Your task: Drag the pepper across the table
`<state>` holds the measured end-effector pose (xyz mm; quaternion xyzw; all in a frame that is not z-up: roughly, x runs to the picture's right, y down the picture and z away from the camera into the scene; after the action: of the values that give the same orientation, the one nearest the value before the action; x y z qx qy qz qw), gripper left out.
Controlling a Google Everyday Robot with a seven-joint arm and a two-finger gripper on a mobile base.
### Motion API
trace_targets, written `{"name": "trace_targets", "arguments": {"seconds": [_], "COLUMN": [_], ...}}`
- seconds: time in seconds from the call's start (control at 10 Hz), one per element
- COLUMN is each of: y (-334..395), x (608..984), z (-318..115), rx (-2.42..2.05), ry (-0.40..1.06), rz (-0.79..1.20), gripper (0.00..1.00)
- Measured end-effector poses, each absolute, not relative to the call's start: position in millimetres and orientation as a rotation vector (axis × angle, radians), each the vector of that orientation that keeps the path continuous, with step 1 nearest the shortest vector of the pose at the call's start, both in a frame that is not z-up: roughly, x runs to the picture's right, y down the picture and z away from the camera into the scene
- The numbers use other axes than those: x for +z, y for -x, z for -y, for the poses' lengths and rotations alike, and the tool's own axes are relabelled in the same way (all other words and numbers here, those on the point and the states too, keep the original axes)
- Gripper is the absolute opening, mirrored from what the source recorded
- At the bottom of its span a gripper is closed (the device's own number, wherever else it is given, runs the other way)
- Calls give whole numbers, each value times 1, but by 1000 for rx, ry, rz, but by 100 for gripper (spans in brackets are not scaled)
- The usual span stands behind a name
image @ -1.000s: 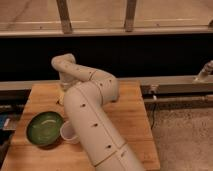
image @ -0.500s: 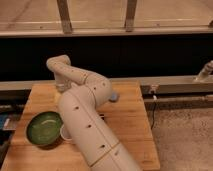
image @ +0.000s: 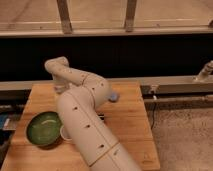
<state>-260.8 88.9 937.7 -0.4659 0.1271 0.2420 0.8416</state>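
— Gripper [image: 60, 89] position and state?
— It is hanging low over the back left of the table [image: 130, 135]; its state cannot be told; the arm [image: 85, 120] is covering the table's middle; the pepper is not showing; the green bowl [image: 44, 128] is sitting front left.

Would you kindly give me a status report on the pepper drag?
Gripper low at far left of table, behind forearm. Pepper not in sight. Green bowl and cup front left.
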Motion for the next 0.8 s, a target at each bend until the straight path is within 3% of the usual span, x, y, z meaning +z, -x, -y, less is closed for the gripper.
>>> {"name": "trace_targets", "arguments": {"seconds": [0.3,0.5,0.8], "y": [261,262,252], "x": [938,938,929], "z": [-89,-90,-75], "rx": [509,507,550], "ry": [985,987,963], "rz": [-266,-265,-230], "gripper": [15,1,0]}}
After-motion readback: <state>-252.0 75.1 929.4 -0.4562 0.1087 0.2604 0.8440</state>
